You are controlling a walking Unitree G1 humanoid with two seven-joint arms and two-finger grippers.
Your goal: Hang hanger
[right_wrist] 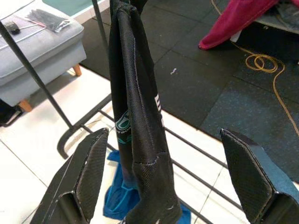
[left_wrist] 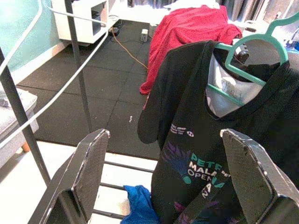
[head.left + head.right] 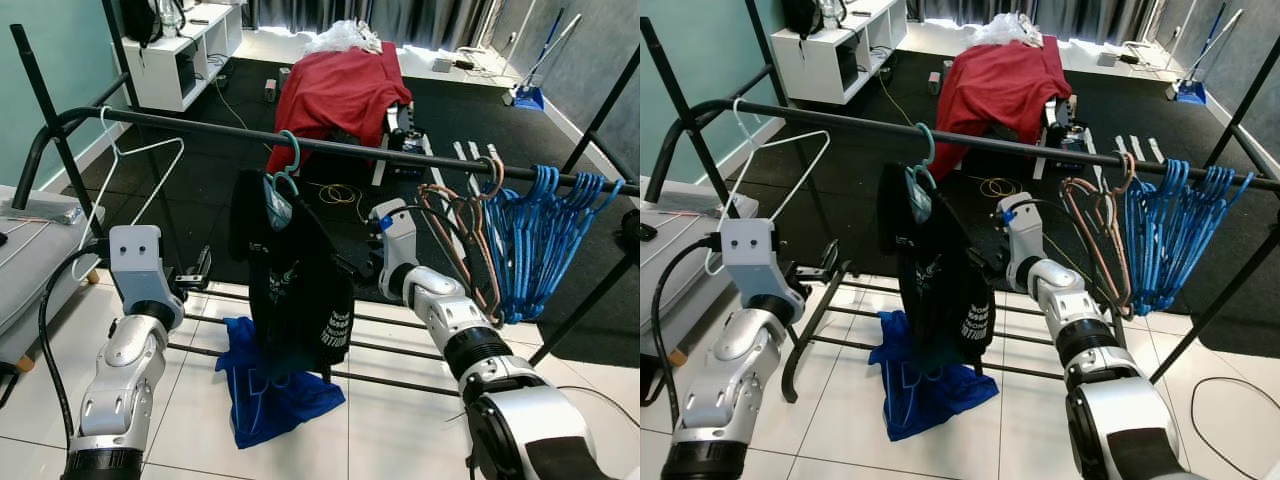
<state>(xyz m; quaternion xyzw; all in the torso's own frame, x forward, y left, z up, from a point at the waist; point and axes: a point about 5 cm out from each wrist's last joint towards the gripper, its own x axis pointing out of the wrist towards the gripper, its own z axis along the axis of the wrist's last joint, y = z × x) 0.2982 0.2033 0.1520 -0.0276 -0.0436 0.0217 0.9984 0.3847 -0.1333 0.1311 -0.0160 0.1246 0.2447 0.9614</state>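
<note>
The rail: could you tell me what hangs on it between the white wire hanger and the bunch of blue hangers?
In the left eye view, the rail carries the teal hanger with the black shirt, then brown hangers.

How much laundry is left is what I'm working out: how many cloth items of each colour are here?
Black: 1, a T-shirt on the teal hanger hooked over the rail.
Blue: 1, a garment lying low beneath the T-shirt.
Red: 1, a cloth draped over something behind the rack.
Total: 3.
</note>
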